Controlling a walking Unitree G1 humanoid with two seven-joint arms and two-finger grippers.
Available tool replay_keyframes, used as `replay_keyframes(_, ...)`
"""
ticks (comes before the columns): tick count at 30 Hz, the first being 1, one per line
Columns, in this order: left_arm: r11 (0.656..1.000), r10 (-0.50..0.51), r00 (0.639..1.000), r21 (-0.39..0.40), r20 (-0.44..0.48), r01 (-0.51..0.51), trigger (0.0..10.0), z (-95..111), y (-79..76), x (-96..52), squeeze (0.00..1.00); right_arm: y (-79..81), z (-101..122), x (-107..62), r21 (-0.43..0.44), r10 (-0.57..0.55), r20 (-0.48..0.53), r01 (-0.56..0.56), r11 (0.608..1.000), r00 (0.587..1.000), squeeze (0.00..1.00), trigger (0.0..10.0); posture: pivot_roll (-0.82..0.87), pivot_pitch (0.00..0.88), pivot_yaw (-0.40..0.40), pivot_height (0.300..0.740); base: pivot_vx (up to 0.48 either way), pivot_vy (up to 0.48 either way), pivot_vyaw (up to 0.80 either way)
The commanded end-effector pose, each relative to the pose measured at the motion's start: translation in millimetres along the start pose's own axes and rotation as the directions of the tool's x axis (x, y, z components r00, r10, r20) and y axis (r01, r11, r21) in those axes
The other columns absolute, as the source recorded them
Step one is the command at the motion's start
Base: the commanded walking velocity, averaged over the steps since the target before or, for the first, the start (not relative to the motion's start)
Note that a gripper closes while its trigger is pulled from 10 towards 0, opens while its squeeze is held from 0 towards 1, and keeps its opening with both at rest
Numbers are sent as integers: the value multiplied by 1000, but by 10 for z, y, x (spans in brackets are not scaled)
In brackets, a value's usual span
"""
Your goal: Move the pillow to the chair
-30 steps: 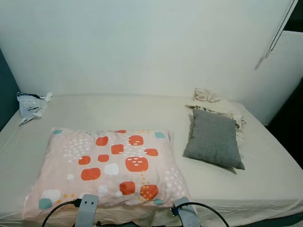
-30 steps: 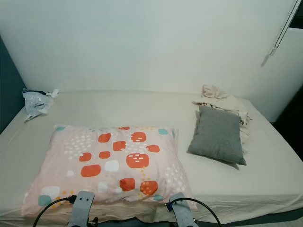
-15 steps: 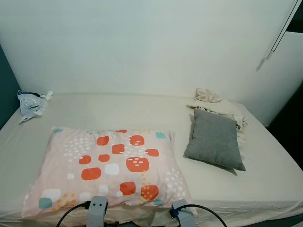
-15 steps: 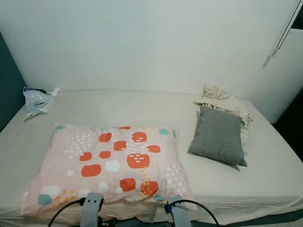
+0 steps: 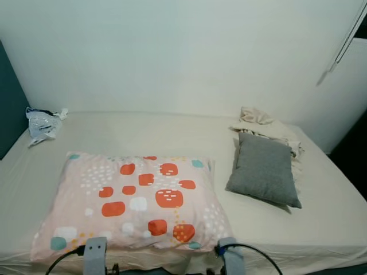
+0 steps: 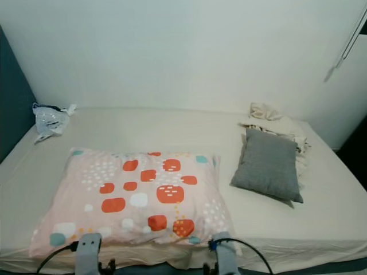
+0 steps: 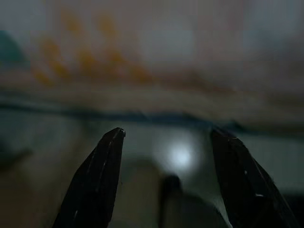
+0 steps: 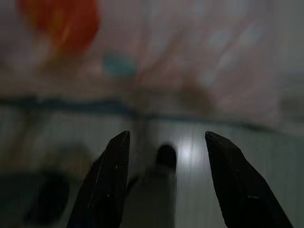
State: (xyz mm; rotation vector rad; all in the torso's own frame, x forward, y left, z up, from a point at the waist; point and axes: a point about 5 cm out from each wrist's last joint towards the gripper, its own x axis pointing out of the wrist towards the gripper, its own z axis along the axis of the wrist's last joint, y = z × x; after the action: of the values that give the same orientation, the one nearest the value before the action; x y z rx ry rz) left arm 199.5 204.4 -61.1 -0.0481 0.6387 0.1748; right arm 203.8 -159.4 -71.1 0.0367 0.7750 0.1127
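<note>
A large pink pillow [image 5: 135, 203] with orange, white and teal patches lies flat on the near left part of the cream bed [image 5: 321, 223], reaching its front edge. Both silver wrists show at the bottom of the eye views, below the pillow's near edge: the left one [image 5: 94, 256] and the right one [image 5: 230, 256]. In the left wrist view my left gripper [image 7: 166, 135] is open, facing the blurred pillow edge [image 7: 95, 57]. The right gripper [image 8: 166, 137] is open too, close to the pillow's side [image 8: 71, 28]. Nothing sits between either pair of fingers.
A small grey cushion [image 5: 265, 169] leans on crumpled cream cloth [image 5: 265, 124] at the bed's right. A crumpled plastic bag [image 5: 41, 124] lies at the far left corner. A white wall stands behind the bed, with a dark teal panel at the left and a dark area at the right.
The camera has shifted slightly, moving the scene a little to the right. Both wrists have stayed at about the same height in the eye views. The pillow has not moved.
</note>
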Motion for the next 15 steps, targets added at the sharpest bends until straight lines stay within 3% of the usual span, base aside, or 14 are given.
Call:
replay_keyframes(1,1000,25,997,-7,72,-24,10000,153,39,36,0,-106,149,13,31,-63,68,61,998,996,0,10000,-1,39,-52,740,0,0,0)
replay_keyframes(2,997,53,993,-56,102,-48,10000,220,47,52,0,-143,233,22,31,-81,103,78,996,991,0,10000,-17,77,-44,740,0,0,0)
replay_keyframes(4,996,63,992,-74,110,-55,10000,237,46,53,0,-147,270,24,20,-75,122,73,997,990,0,10000,-23,79,-37,740,0,0,0)
replay_keyframes(6,996,35,991,-81,130,-25,10000,265,-1,55,0,-142,414,34,-81,-77,190,94,992,979,0,10000,-40,106,-29,740,0,0,0)
replay_keyframes(9,998,28,990,-57,139,-20,10000,273,12,48,0,-118,462,39,-49,-74,218,87,995,973,0,10000,-47,135,-24,740,0,0,0)
replay_keyframes(15,990,51,983,-136,179,-26,10000,326,124,25,0,15,530,71,-123,-36,239,67,990,970,0,10000,13,142,-93,740,0,0,0)
